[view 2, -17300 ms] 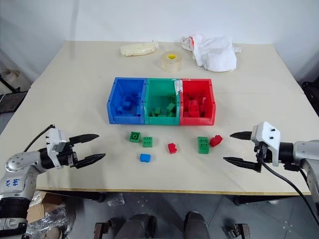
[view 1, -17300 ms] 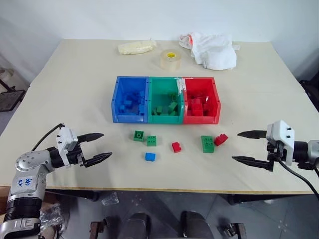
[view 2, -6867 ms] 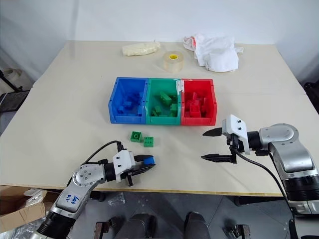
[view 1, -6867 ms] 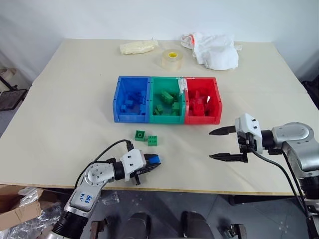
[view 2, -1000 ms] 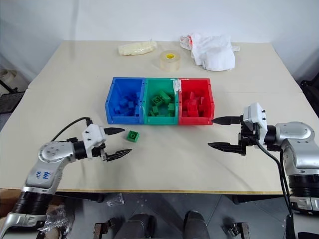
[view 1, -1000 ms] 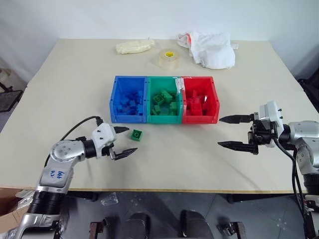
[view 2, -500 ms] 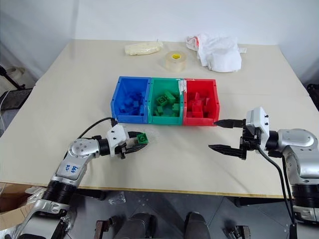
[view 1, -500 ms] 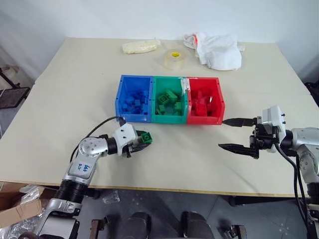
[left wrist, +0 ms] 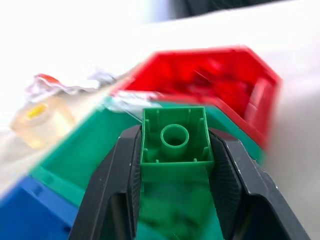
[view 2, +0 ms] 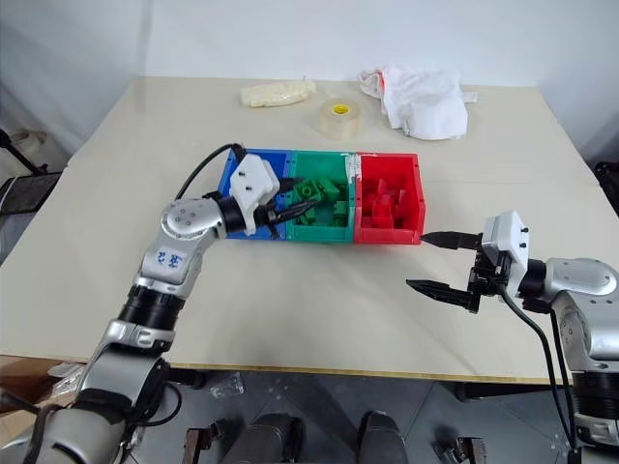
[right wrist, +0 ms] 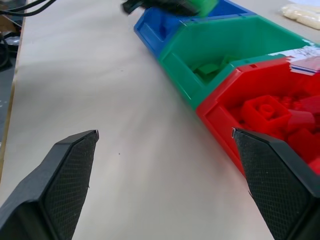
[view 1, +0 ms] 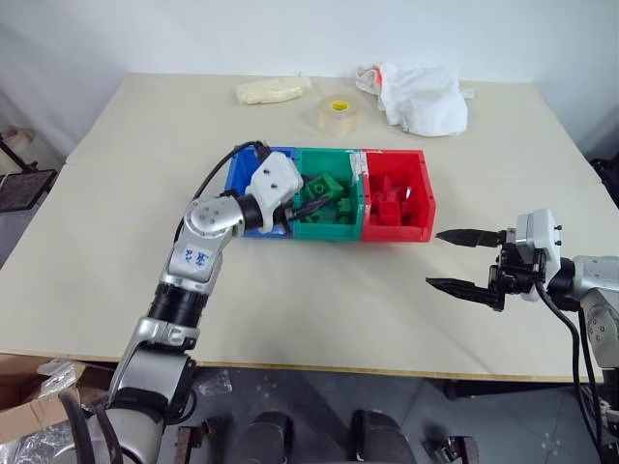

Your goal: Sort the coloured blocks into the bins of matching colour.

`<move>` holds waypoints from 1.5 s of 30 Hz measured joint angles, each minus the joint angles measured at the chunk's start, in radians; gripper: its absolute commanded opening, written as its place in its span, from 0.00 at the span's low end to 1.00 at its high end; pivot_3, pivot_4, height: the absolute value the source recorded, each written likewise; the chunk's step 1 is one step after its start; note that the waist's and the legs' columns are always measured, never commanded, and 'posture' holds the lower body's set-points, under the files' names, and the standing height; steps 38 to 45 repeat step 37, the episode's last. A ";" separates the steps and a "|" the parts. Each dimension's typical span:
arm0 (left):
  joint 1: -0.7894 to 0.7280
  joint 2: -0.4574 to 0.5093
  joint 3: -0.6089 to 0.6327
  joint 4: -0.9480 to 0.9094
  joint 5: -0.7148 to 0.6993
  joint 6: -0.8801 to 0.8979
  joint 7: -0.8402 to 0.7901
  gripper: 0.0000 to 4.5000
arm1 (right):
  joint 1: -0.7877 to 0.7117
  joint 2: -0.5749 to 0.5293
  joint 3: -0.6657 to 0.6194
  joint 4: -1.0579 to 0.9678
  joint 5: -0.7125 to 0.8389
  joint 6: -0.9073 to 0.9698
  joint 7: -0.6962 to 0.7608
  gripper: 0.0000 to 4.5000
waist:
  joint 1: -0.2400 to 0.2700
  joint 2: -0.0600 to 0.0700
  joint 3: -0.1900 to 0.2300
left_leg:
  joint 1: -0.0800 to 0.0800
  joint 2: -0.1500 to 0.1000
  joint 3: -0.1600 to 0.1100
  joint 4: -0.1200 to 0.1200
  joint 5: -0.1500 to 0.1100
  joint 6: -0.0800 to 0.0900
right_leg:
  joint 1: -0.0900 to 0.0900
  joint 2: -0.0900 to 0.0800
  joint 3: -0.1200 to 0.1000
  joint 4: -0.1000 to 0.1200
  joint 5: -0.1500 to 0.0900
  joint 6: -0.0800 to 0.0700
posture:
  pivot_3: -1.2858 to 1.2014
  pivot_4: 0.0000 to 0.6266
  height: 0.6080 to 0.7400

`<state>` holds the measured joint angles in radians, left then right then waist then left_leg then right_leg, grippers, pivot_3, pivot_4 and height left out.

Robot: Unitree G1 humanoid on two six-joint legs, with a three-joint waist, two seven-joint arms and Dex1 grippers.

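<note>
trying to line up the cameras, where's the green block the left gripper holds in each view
Left eye view: green block in the left gripper, over the green bin.
Right eye view: same spot, left of the red bin.
Left wrist view: centre, between the black fingers.
Right wrist view: blurred green patch at the upper edge.
Shared landmark: the green bin.

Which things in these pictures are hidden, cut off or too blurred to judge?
- Blue bin: in the head views the left gripper and its arm cover much of its inside.
- Green block: in the left wrist view its sides lie behind the fingers.
- Green bin: its contents under the block are blurred there.
- Red bin: cut off by the right wrist view's edge.
</note>
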<state>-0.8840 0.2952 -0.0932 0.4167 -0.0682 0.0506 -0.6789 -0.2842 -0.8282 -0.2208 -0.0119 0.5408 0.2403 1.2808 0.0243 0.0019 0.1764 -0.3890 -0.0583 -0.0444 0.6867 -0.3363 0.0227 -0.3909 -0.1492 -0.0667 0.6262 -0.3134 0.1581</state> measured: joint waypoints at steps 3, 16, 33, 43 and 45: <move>-0.049 -0.029 0.004 0.107 0.000 -0.052 0.023 0.78 | 0.001 0.002 0.000 -0.001 0.000 0.000 -0.009 1.00 | -0.001 0.000 0.000 | 0.000 0.000 0.000 -0.001 0.000 0.000 | -0.001 0.000 0.000 0.000 0.000 0.000 | 0.52 0.24 1.00; -0.038 0.032 0.065 0.091 -0.089 -0.073 -0.111 1.00 | -0.016 0.009 0.006 0.008 -0.001 -0.006 -0.014 1.00 | -0.003 0.000 0.000 | 0.000 0.001 0.000 -0.001 0.000 0.000 | -0.001 0.000 0.000 0.000 0.000 0.000 | 0.52 0.24 1.00; 0.656 0.496 0.409 -0.324 -0.356 0.137 -0.426 1.00 | -0.263 -0.016 0.138 0.273 -0.077 -0.070 0.210 1.00 | -0.016 0.000 0.000 | 0.001 0.004 -0.003 -0.002 0.000 0.000 | 0.001 -0.001 0.001 -0.003 0.000 0.000 | 0.52 0.24 1.00; 0.660 0.501 0.431 -0.258 -0.357 0.099 -0.438 1.00 | -0.294 -0.015 0.141 0.340 -0.100 -0.094 0.221 1.00 | -0.019 0.000 0.000 | 0.001 0.004 -0.003 -0.002 0.000 0.000 | 0.000 -0.001 0.001 -0.002 0.000 0.000 | 0.52 0.24 1.00; 0.660 0.501 0.431 -0.258 -0.357 0.099 -0.438 1.00 | -0.294 -0.015 0.141 0.340 -0.100 -0.094 0.221 1.00 | -0.019 0.000 0.000 | 0.001 0.004 -0.003 -0.002 0.000 0.000 | 0.000 -0.001 0.001 -0.002 0.000 0.000 | 0.52 0.24 1.00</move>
